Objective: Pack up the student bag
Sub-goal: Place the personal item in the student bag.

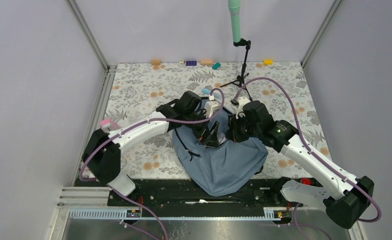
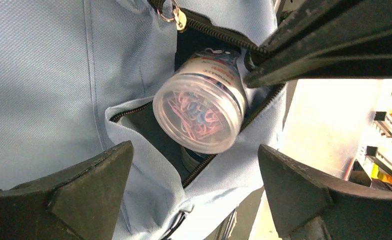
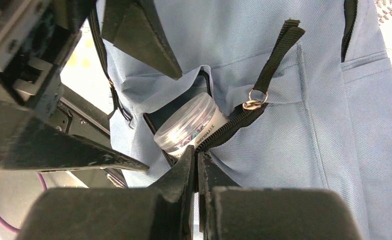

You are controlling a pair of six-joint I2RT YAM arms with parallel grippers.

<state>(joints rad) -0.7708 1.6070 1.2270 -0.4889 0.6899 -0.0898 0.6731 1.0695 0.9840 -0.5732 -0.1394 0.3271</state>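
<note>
The student bag (image 1: 229, 162), a grey-blue backpack, lies at the near middle of the table. Its front zip pocket is open, and a clear round jar of coloured paper clips (image 2: 201, 112) sits half inside it, lid end out. My left gripper (image 2: 196, 192) is open and empty, its fingers apart just in front of the jar. My right gripper (image 3: 198, 160) is shut on the pocket's zipper edge next to the jar (image 3: 191, 125) and holds the opening apart. In the top view both grippers meet over the bag's upper part, the left (image 1: 211, 134) and the right (image 1: 235, 133).
A small black tripod (image 1: 241, 75) with a green pole stands behind the bag. Several small coloured blocks (image 1: 190, 63) lie along the far edge of the floral table cover. A zip pull ring (image 3: 256, 100) hangs by the pocket.
</note>
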